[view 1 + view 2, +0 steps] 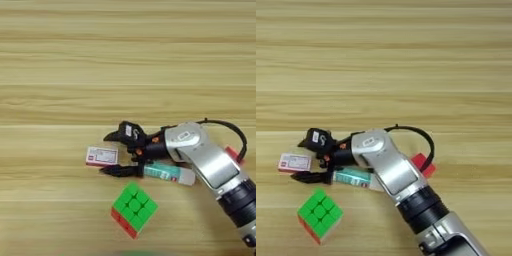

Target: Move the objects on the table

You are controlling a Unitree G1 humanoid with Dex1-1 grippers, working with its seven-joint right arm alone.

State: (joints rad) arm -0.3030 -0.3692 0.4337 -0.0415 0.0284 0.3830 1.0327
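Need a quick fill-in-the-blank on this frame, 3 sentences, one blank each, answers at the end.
1. The claw has its fingers ____, either side of the flat white-and-red box's right end.
2. The top face of the puzzle cube is ____.
3. The glue stick lies to the ____ of the box.

Missing words: open; green; right

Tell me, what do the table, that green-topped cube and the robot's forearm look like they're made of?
The table looks like light wood or a wood-look laminate: long horizontal grain stripes, matte. The puzzle cube seems to be glossy plastic: bright green squares split by dark lines, red sides. The forearm looks like brushed silver metal or metallic-painted plastic, with soft highlights; its gripper fingers look like black plastic.
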